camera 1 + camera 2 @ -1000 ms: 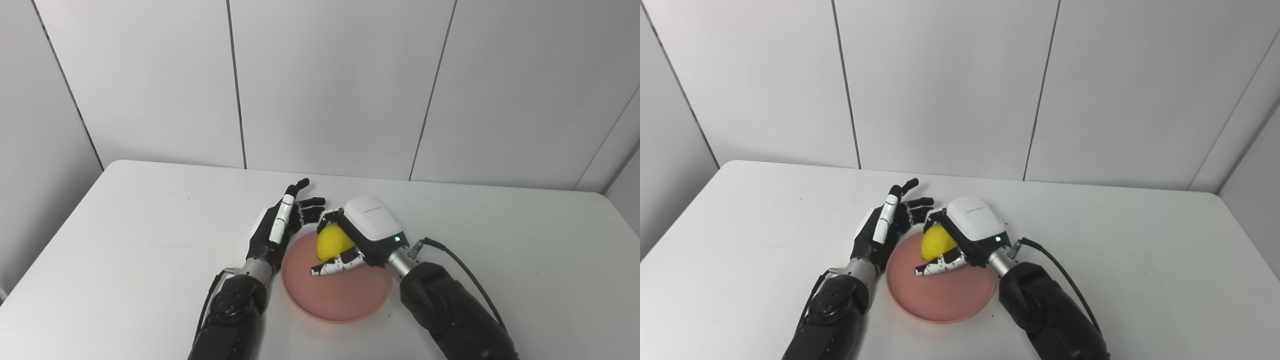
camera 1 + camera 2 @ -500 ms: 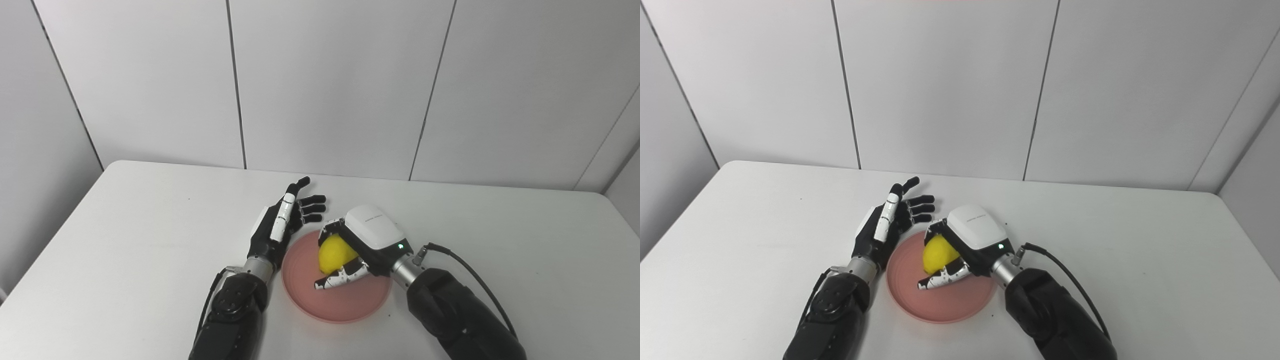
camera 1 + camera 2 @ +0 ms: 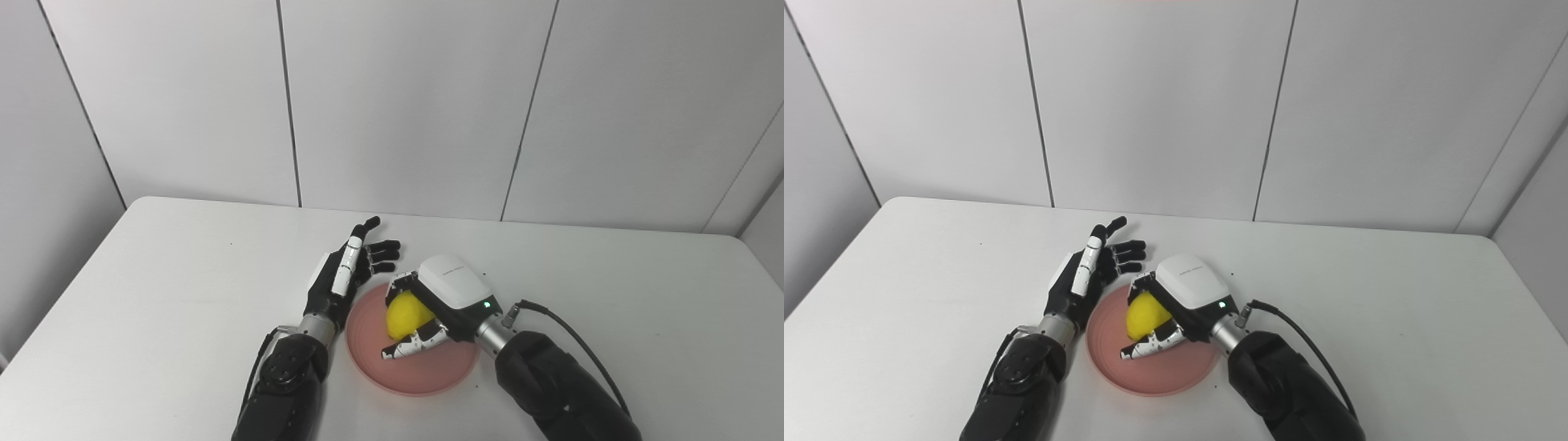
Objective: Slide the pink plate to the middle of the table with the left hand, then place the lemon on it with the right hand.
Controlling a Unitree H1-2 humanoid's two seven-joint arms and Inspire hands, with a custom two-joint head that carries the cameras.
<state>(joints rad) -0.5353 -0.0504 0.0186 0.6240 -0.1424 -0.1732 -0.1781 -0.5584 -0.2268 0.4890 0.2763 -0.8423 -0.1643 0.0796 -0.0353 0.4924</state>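
While its black-and-white fingers (image 3: 411, 346) curl around a bright yellow lemon (image 3: 405, 313), the right hand (image 3: 442, 299) sits low over the round, shallow pink plate (image 3: 429, 378); whether the fruit touches the plate's floor cannot be told. The plate lies near the table's middle, slightly toward the front edge. Just beside the plate's left rim, the left hand (image 3: 344, 275) stands on edge with its fingers spread and holding nothing, palm toward the right hand, fingertips reaching past the plate's far rim close to the right hand's knuckles. A black cable (image 3: 572, 334) loops from the right wrist along the forearm. Around both arms the flat white table (image 3: 153, 288) is bare, with wide room to left, right and back, up to the grey panelled wall (image 3: 398, 104).
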